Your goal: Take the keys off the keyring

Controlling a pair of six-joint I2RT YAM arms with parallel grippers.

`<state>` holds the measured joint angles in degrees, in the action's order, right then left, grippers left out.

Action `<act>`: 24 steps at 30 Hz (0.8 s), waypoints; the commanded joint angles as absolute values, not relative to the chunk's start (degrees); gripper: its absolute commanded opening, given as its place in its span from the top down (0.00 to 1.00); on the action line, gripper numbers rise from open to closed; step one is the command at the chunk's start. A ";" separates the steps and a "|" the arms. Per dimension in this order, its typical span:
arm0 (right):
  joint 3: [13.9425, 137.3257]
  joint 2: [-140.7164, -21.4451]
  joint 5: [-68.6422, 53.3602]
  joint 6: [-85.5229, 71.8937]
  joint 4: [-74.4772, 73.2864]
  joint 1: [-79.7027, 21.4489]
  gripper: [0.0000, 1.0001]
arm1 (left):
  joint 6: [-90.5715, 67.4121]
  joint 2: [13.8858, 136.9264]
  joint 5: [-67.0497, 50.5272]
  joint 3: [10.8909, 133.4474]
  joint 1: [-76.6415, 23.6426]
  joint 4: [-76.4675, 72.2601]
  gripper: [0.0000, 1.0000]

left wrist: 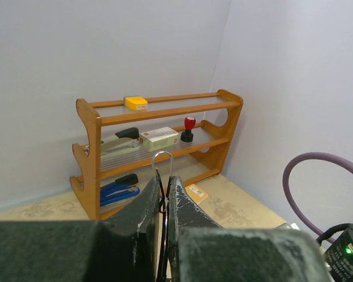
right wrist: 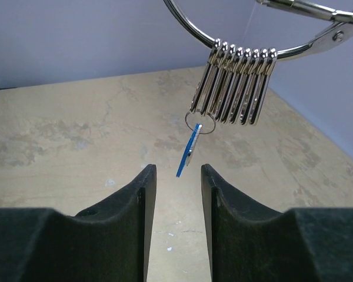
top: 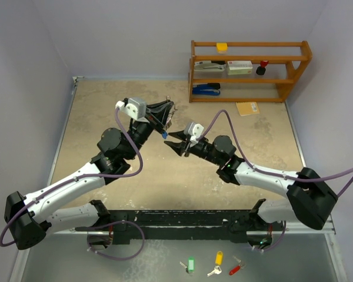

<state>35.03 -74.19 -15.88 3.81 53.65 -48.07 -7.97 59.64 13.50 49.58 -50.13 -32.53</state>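
My left gripper (top: pixel 169 115) is shut on the keyring and holds it up above the table. In the left wrist view its fingers (left wrist: pixel 147 202) are pressed together on the thin wire, and a loop of the keyring (left wrist: pixel 163 157) sticks out past the tips. In the right wrist view the keyring (right wrist: pixel 188 26) arcs across the top, carrying a row of several plain silver keys (right wrist: pixel 234 85). A blue-headed key (right wrist: pixel 189 150) hangs lowest on a small ring; it also shows in the top view (top: pixel 164 134). My right gripper (right wrist: pixel 173 170) is open just below the blue key, apart from it, and shows in the top view (top: pixel 172 143).
A wooden shelf (top: pixel 250 70) stands at the back right with a stapler, boxes and a red stamp. A tan card (top: pixel 247 108) lies in front of it. Green (top: pixel 191 265), yellow (top: pixel 218 258) and red (top: pixel 235 269) tagged keys lie near the front edge.
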 commanded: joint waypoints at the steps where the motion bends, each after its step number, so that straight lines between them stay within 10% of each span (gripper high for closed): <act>1: 38.38 -76.00 -14.41 3.43 59.63 -48.48 0.64 | -8.57 58.09 12.87 52.25 -50.05 -36.39 1.00; 11: 38.61 -76.17 -13.67 2.82 61.52 -48.60 0.67 | -8.63 58.15 13.44 51.73 -50.10 -36.79 1.00; 16: 39.17 -76.22 -13.09 2.73 60.11 -48.66 0.97 | -8.62 57.84 14.19 51.14 -50.10 -37.52 1.00; 24: 39.20 -72.76 -10.74 5.27 51.55 -49.19 1.00 | -5.71 57.48 19.90 51.92 -50.10 -34.08 1.00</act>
<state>36.58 -76.44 -13.28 3.20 55.75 -48.51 -7.73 59.09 15.31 49.58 -50.13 -33.19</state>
